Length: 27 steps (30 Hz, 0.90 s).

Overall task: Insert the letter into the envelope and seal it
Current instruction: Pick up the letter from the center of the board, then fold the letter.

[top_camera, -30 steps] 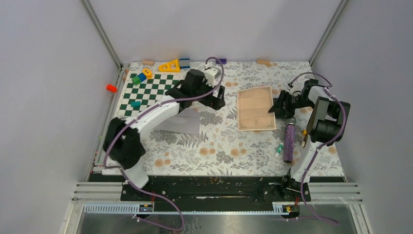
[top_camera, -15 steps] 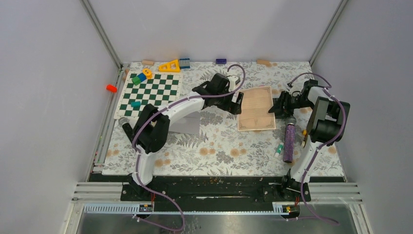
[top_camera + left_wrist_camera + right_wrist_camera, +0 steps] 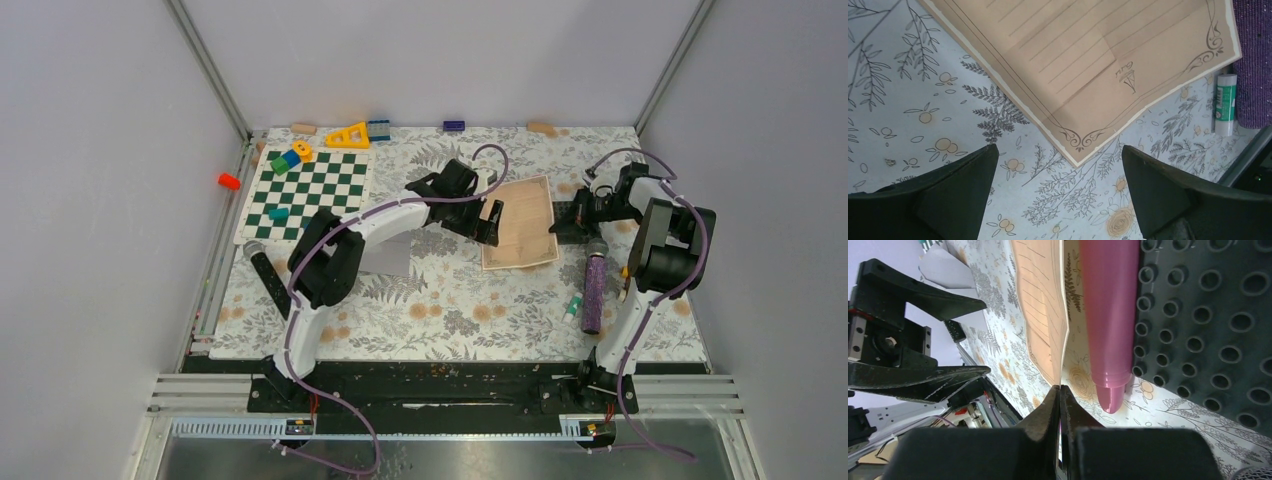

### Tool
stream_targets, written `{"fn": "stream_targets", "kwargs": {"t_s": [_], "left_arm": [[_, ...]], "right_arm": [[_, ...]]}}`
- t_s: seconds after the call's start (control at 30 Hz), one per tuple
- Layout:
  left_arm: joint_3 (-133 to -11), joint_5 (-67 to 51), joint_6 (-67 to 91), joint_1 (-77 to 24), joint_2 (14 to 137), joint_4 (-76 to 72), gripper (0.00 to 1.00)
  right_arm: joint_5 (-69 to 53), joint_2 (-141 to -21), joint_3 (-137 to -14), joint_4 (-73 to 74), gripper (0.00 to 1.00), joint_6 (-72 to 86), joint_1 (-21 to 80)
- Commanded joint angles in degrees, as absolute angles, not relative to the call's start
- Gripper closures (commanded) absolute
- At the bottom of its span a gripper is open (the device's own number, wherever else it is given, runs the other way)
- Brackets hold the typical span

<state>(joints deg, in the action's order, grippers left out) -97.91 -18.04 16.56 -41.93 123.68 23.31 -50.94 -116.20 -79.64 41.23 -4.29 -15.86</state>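
The letter [image 3: 520,224], a tan lined sheet with a decorative border, lies mid-table, its right side lifted a little. My right gripper [image 3: 1059,390] is shut on the letter's [image 3: 1040,305] right edge; from above, the right gripper [image 3: 563,224] sits at the sheet's right side. My left gripper [image 3: 1060,190] hangs open over the floral cloth, just off a corner of the letter [image 3: 1088,60], with nothing between its fingers. In the top view the left gripper [image 3: 490,224] is at the sheet's left edge. The pale envelope [image 3: 385,256] lies to the left, partly hidden under the left arm.
A pink cylinder [image 3: 1108,315] and a dark grey studded plate [image 3: 1208,325] lie right beside the letter. A purple microphone [image 3: 594,290] and a glue stick [image 3: 575,305] lie near the right arm. A chessboard [image 3: 308,190] with coloured blocks fills the back left.
The left arm moved down and a little right to the letter's left edge, staying open. The right gripper closed on the letter's right edge, and the sheet tilted slightly.
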Motion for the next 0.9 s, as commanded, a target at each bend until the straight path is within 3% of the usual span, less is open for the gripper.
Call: {"fn": "stream_targets", "kwargs": {"t_s": [0.0,0.4,0.87], "left_arm": [[-100.0,-22.4,15.8,-41.0,118.5,23.4,0.01],[-84.6,-41.9,14.1,-32.2,98.8,15.1,0.01],[-76.5,-54.9,26.4,-29.3,95.8,-2.6,0.01]], "right_arm": [[-55.6,-110.8,-79.5,41.4,1.00,-6.5,-15.4],[-53.0,-89.0,-86.0,47.0,1.00,-5.8,-10.1],[-53.9,-70.7,-94.8,57.1,1.00,-8.8,-0.7]]}}
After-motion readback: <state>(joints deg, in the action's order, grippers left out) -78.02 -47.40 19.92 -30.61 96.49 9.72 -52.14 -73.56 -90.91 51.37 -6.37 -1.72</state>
